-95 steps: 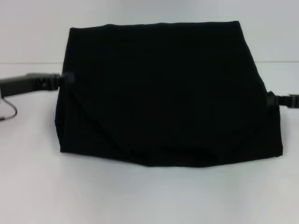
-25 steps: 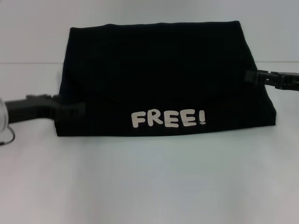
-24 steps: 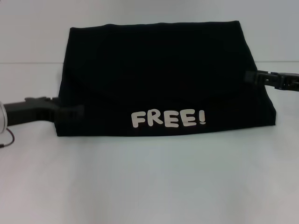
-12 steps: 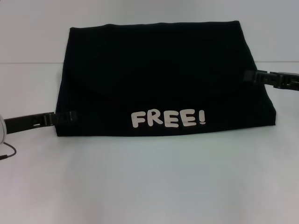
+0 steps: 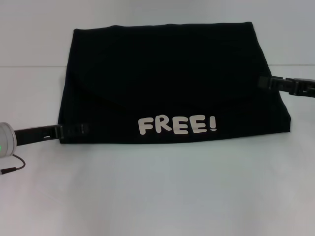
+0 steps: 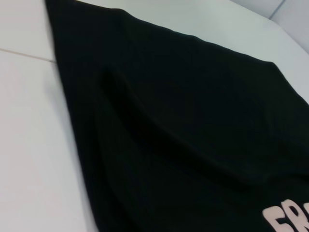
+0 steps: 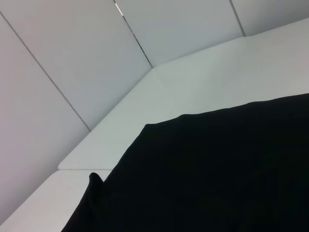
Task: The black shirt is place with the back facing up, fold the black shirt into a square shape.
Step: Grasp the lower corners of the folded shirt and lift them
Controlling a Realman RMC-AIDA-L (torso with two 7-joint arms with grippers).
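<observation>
Black shirt: the black shirt [image 5: 172, 88] lies folded on the white desk [image 5: 157, 196], a wide block with its near edge turned over so that the white letters "FREE!" [image 5: 177, 125] face up along the front.
Fold lines: a curved ridge of cloth runs across the top layer, seen close in the left wrist view [image 6: 159, 135], with part of the lettering [image 6: 287, 218] at the corner of that view.
Left pincer: the left pincer [image 5: 74, 130] lies low at the shirt's near left corner, its thin fingers on the cloth edge; whether they grip the cloth cannot be told.
Right pincer: the right pincer [image 5: 263, 81] sits at the shirt's right edge, farther back, its tip against the cloth; its opening cannot be told either.
Right wrist view: shows the shirt [image 7: 217, 179] on the desk before pale wall panels [image 7: 72, 72].
</observation>
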